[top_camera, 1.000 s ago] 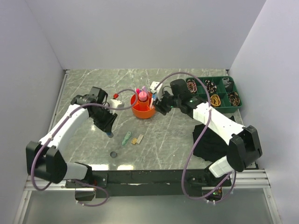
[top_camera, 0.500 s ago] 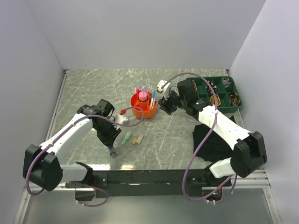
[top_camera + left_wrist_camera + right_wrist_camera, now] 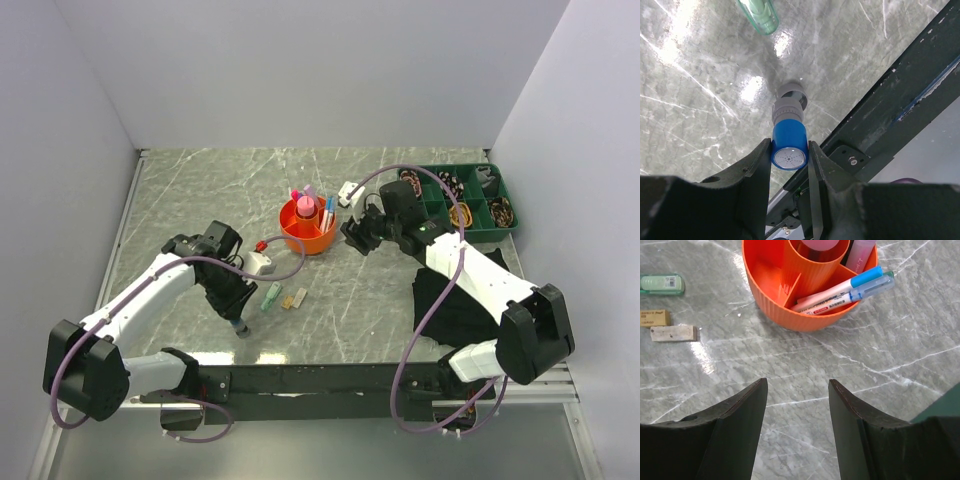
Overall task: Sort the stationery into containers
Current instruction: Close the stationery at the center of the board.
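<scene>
Blue cylinder (image 3: 788, 142) is clamped in my left claw (image 3: 238, 322), grey end pointing down at the desk (image 3: 350, 300) close to the front rail (image 3: 900, 85), near the green tube (image 3: 271, 295). My right claw (image 3: 797, 390) hangs apart and empty just beside the orange pot (image 3: 790, 310), which holds white pens (image 3: 835, 292).

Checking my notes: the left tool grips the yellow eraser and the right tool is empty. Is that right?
No. The left wrist view shows the left tool gripping the small blue cylinder; the yellow eraser lies on the table. The right tool is empty, as you say.
</scene>
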